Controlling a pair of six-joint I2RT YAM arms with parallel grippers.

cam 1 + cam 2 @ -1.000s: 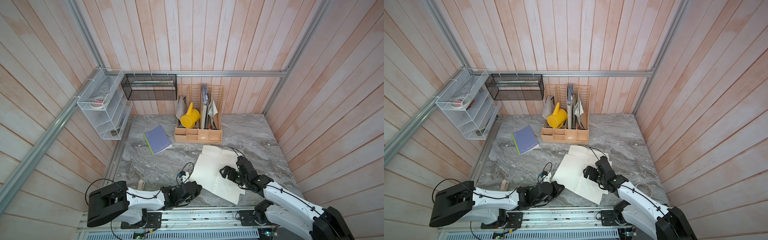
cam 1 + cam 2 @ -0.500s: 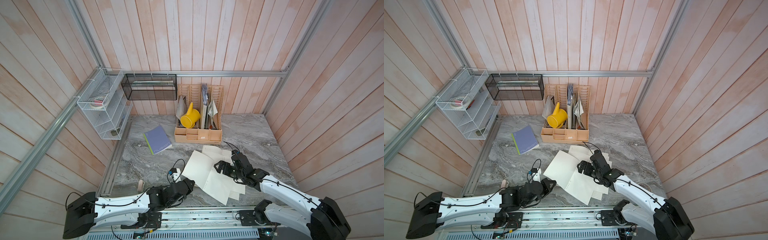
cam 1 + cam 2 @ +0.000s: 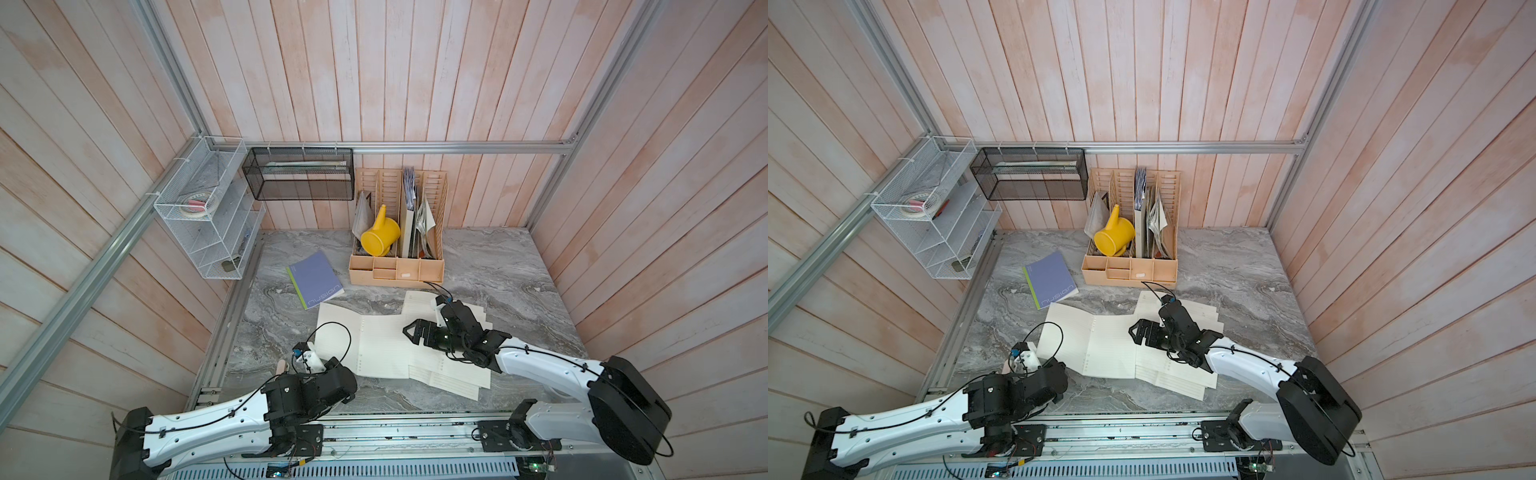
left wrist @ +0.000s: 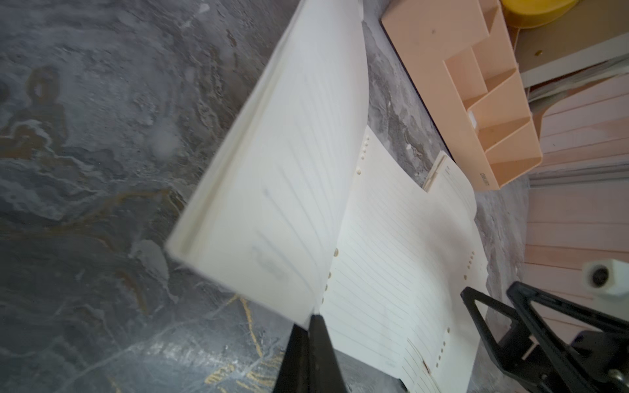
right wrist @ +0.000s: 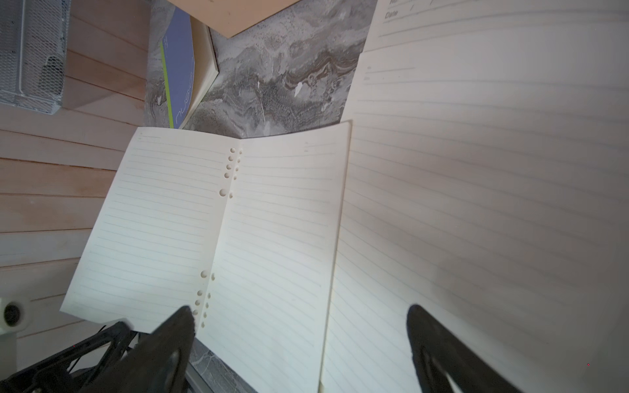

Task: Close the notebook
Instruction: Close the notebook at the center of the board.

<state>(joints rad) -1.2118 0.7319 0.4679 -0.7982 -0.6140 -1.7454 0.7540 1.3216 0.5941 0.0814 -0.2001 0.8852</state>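
The notebook (image 3: 374, 349) lies open on the marble table, cream lined pages up, seen in both top views (image 3: 1100, 345). My left gripper (image 4: 311, 320) is shut on the near edge of its left leaf (image 4: 282, 170), which stands tilted up off the table. In a top view that gripper (image 3: 328, 368) sits at the notebook's front edge, left of the spine. My right gripper (image 3: 415, 336) hangs open just above the right-hand pages (image 5: 476, 204), nothing between its fingers (image 5: 180, 326). Loose sheets fan out under the right side.
A closed purple book (image 3: 316, 280) lies behind the notebook to the left. A peach desk organiser (image 3: 397, 274) holding a yellow watering can (image 3: 379, 237) stands at the back. A white wire shelf (image 3: 208, 216) and black mesh basket (image 3: 299, 174) hang on the walls.
The notebook's left leaf now reaches farther left, carried by my left gripper. My right gripper has moved left and away from the table's front edge, over the pages.
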